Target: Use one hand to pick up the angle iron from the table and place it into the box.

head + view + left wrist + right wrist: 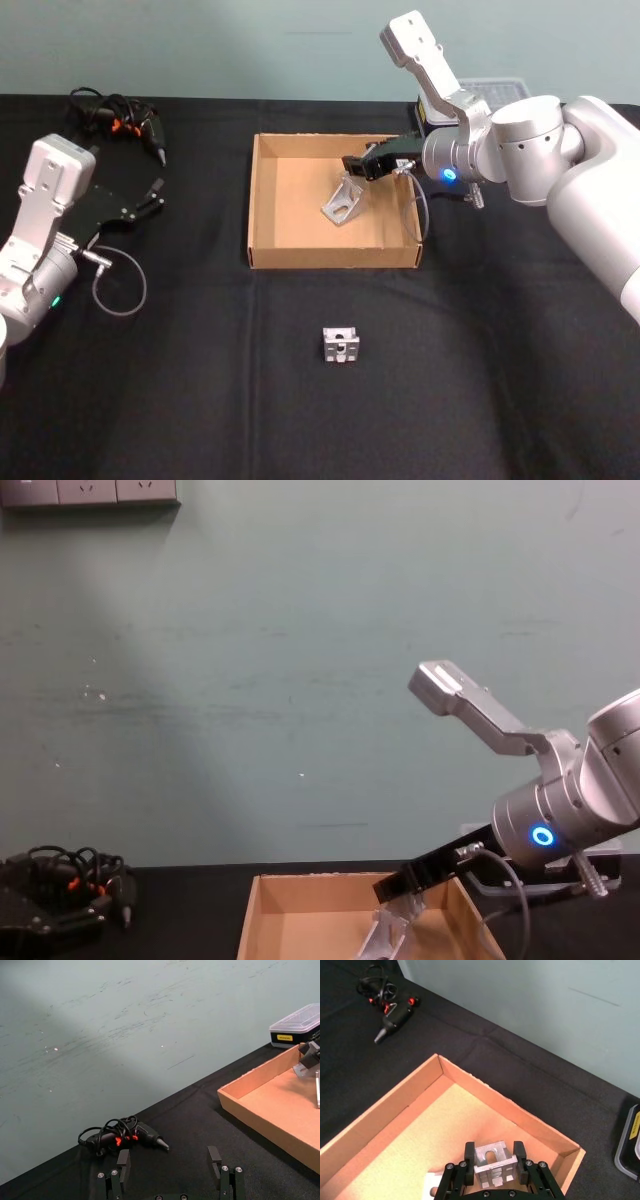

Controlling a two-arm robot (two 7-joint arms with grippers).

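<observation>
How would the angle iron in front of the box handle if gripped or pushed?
The angle iron looks like solid metal: probably rigid, heavy for its size. Blocky and flat-sided, it should slide on the table, not roll. The right gripper clamps a second angle iron inside the box; left gripper idle.

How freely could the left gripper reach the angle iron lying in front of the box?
Probably yes: the left gripper is open, and bare table lies between it and that angle iron.

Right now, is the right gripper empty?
No, the right gripper is shut on an angle iron, holding it tilted inside the box.
</observation>
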